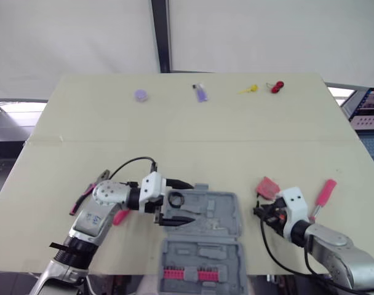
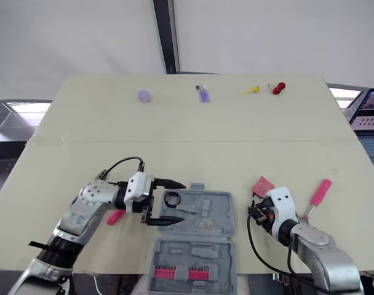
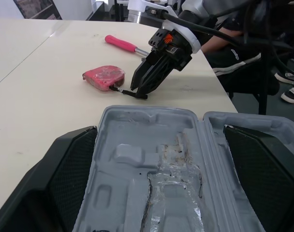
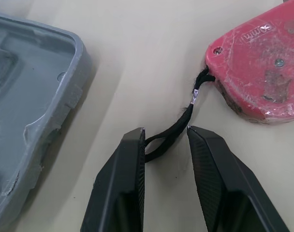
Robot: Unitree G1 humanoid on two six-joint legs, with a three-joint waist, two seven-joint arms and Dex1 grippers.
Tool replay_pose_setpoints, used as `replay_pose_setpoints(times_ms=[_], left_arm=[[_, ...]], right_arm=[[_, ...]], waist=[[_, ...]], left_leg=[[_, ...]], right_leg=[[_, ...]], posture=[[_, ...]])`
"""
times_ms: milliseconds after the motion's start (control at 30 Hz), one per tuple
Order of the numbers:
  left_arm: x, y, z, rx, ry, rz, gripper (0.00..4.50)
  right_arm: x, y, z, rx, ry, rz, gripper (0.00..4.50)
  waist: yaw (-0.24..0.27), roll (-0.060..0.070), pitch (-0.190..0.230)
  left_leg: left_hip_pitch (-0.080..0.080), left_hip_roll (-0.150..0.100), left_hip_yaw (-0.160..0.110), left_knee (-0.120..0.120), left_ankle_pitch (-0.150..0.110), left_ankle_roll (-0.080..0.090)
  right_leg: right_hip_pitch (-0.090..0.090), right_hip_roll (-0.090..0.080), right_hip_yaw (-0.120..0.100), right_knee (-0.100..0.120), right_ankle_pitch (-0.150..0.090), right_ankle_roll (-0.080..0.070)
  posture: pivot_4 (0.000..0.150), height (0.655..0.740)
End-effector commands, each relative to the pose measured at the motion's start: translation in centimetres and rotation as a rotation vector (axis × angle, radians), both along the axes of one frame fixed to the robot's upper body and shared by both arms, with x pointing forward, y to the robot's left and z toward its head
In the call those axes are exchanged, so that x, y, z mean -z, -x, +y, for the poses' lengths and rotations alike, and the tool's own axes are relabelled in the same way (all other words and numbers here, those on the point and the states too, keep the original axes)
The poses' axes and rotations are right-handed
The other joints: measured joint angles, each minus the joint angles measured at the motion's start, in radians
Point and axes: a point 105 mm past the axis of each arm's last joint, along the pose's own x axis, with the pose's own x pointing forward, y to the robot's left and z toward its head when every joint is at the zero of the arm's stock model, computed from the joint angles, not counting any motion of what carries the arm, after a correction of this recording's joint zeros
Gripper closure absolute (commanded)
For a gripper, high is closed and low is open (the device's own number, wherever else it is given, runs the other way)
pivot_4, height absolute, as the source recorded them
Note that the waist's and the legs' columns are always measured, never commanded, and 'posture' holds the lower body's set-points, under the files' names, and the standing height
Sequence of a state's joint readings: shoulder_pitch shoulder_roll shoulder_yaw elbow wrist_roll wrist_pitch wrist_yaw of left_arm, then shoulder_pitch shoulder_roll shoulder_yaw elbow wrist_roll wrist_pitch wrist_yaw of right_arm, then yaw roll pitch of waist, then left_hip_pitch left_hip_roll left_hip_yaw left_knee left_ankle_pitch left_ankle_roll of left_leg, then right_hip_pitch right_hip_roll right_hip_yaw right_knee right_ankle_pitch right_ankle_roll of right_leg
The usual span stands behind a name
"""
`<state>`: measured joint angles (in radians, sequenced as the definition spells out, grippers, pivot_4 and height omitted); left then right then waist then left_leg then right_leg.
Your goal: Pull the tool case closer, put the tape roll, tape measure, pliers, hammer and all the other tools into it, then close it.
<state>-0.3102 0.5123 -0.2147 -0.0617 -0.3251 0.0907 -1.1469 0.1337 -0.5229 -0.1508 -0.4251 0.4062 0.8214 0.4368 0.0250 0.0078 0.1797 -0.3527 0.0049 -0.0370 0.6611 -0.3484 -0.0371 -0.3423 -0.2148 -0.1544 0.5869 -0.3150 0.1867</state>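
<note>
Case pull looks done: the grey plastic tool case (image 1: pixel 233 203) lies open at the near edge of the table, between the two arms.

Step in hand, my read: picking up the tape measure. The red squarish tape measure (image 4: pixel 258 67) lies flat just right of the case, not touching it. Its black wrist cord (image 4: pixel 178 123) trails toward the right gripper (image 4: pixel 165 130). That gripper's fingers are slightly spread. The cord loop lies in the gap and brushes one finger, but it isn't pinched. The right forearm lies low, with the fingers angled down at the tabletop beside the case's right wall.

Next move calls for either nipping the cord or reaching past it to the body. The cord is thin and limp, so the body would likely swing on a lift. A body grab needs a wider opening than this.

The left gripper (image 2: pixel 178 201) sits over the case's left edge, elbow bent, pointing right across the tray. Its fingers (image 3: pixel 65 179) are spread wide and straddle the tray, holding nothing I can see. A small black ring (image 1: pixel 176 198) sits at the case's left end between them. Probably the tape roll, can't confirm.

Not yet in the case:
- red-handled hammer (image 1: pixel 323 193), right of the case beyond the tape measure
- red-handled pliers (image 1: pixel 87 195), left of the case
- four small items, well beyond the case
</note>
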Motion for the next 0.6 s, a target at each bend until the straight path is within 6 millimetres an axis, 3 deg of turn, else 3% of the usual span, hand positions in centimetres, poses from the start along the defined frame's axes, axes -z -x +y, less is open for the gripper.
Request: replay_pose_setpoints(times_ms=[33,600], left_arm=[[-0.6,0.1,-0.3,0.007,0.012,-0.040,0.00],[-0.4,0.3,-1.0,0.010,0.029,-0.042,0.00]], right_arm=[[-0.7,-0.3,0.2,-0.008,0.003,-0.037,3.11],[-0.7,-1.5,0.0,0.040,-0.005,-0.055,3.11]], waist=[[0.000,0.000,0.000],[-0.001,0.000,0.000]], left_leg=[[0.000,0.000,0.000,0.000,0.000,0.000],[0.000,0.000,0.000,0.000,0.000,0.000]], right_leg=[[0.000,0.000,0.000,0.000,0.000,0.000],[0.000,0.000,0.000,0.000,0.000,0.000]], posture=[[0.150,0.7400],[0.150,0.7400]])
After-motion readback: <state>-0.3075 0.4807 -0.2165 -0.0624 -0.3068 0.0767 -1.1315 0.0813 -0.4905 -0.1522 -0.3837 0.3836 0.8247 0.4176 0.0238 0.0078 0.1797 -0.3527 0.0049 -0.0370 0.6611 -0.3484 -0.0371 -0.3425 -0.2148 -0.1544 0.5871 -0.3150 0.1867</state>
